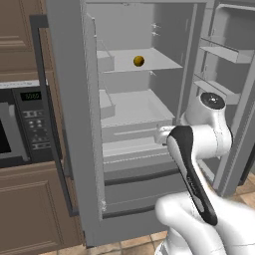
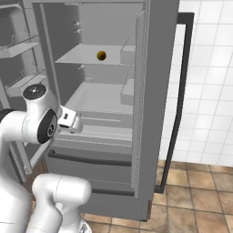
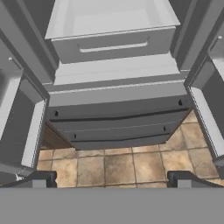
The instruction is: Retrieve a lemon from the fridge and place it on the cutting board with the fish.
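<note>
Spread wide apart and holding nothing, the two-finger end effector (image 3: 112, 177) shows its two small dark finger tips (image 3: 41, 177) at the bottom of the hand view, pointing down at the lower front of the large grey French-door fridge (image 1: 74, 149). Both fridge doors stand open, showing a pale interior.

Inside the fridge, the small round yellow-orange lemon (image 1: 139, 61) sits on the upper pale shelf (image 1: 159, 60), toward the middle of it and well above the end effector. From the right base view the same lemon (image 2: 101, 55) rests on that shelf, with a wider pale shelf below it and a closed crisper drawer (image 3: 113, 43) under that.

Below the crisper drawer, the two grey lower drawers (image 3: 118, 118) of the fridge are shut. Tan floor tiles (image 3: 118, 166) lie beneath the fridge.

The white robot arm (image 1: 199, 134) with dark joints bends in front of the fridge's lower shelves, its wrist near the crisper drawer.

To the left of the fridge, a black built-in microwave (image 1: 25, 124) with a keypad sits among brown wooden cabinets (image 1: 30, 209). To the right of the fridge is a white tiled wall (image 2: 209, 82).
</note>
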### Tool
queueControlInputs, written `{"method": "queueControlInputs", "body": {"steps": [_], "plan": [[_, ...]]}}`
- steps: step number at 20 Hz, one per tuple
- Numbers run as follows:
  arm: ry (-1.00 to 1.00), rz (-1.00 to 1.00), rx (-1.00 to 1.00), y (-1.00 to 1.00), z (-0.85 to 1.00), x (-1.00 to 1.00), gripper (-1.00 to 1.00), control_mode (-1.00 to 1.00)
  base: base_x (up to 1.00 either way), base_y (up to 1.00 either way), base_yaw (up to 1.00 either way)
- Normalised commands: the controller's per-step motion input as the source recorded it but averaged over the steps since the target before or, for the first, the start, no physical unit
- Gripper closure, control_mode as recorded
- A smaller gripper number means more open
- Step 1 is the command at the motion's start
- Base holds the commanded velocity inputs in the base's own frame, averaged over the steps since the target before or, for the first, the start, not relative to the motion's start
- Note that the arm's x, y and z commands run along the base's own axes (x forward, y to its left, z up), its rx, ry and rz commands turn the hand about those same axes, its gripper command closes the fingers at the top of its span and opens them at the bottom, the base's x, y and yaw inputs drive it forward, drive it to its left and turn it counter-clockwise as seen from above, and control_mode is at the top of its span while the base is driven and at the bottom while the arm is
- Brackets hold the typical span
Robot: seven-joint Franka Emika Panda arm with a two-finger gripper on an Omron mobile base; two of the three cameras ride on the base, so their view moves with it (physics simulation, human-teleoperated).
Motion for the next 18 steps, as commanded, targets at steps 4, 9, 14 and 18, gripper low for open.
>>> {"method": "queueControlInputs", "body": {"steps": [4, 9, 14, 18], "plan": [[0.0, 0.0, 0.0, -0.03, 0.15, -0.29, -1.0, -1.0, 0.0, 0.0, 0.0], [0.0, 0.0, -0.05, 0.0, 0.29, -0.41, -1.0, -1.0, 0.0, 0.0, 0.0], [0.0, 0.0, -0.03, 0.0, 0.26, -0.41, -1.0, -1.0, 0.0, 0.0, 0.0], [0.0, 0.0, 0.0, 0.0, 0.04, -0.18, -1.0, -1.0, 0.0, 0.0, 0.0]]}}
